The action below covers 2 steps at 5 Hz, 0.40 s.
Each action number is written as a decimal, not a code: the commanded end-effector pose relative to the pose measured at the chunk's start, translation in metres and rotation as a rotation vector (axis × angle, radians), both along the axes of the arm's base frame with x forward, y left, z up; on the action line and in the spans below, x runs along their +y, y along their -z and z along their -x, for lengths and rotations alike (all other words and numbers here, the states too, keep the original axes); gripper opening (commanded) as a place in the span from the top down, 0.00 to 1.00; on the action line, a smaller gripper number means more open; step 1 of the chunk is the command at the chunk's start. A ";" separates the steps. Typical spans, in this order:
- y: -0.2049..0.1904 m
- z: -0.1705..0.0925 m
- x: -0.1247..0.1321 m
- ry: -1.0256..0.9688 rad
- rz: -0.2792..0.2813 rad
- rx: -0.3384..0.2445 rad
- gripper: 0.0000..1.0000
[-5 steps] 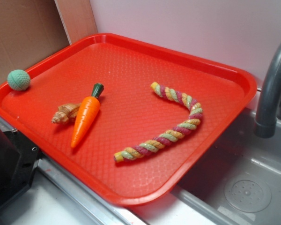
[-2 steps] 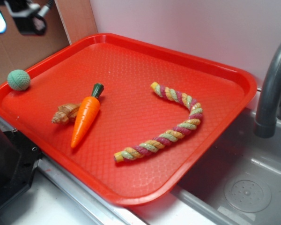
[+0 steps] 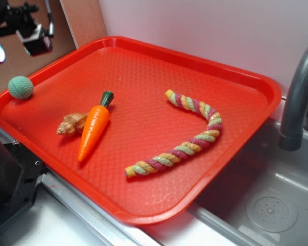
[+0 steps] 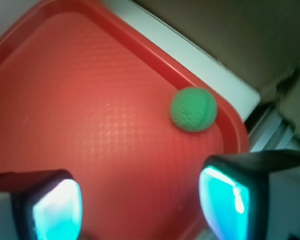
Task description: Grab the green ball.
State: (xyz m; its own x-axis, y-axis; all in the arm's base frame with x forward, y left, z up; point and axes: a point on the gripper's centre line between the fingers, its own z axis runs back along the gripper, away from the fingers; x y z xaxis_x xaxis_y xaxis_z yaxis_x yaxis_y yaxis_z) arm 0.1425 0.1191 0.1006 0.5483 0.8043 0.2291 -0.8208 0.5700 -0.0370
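Since the earlier exterior frames, the black end effector (image 3: 20, 28) had been brought into the upper left corner and lowered, while the objects on the tray had been left where they lay. It was held in the air above the tray's far left edge, touching nothing. In the wrist view its two fingers (image 4: 225, 197) were seen spread well apart, with nothing between them, their inner pads glowing cyan.

The small teal-green ball with a dimpled surface (image 3: 20, 87) was found below the end effector in the exterior view, resting on the red plastic tray (image 3: 143, 61) just inside its rim at the left corner. In the wrist view the ball (image 4: 193, 109) was seen ahead of the fingers and nearer the right-hand one, apart from both, close beside the tray's raised edge (image 4: 230, 120).

Well away from the end effector, toward the tray's middle, an orange toy carrot with a dark green top (image 3: 94, 126) was laid touching a tan spiral shell (image 3: 71, 124). Farther off still, a twisted rope of pink, yellow and green strands (image 3: 187, 138) was curved across the tray. The tray was set on a grey counter (image 3: 56, 225).
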 end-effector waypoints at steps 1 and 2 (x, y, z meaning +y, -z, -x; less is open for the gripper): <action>0.039 -0.008 0.045 -0.043 -0.027 0.057 0.00; 0.061 -0.010 0.051 -0.048 -0.007 0.101 0.00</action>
State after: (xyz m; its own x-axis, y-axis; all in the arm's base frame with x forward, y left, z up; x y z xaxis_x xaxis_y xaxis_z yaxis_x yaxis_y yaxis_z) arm 0.1550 0.1592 0.0297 0.5351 0.8334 0.1380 -0.8445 0.5319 0.0626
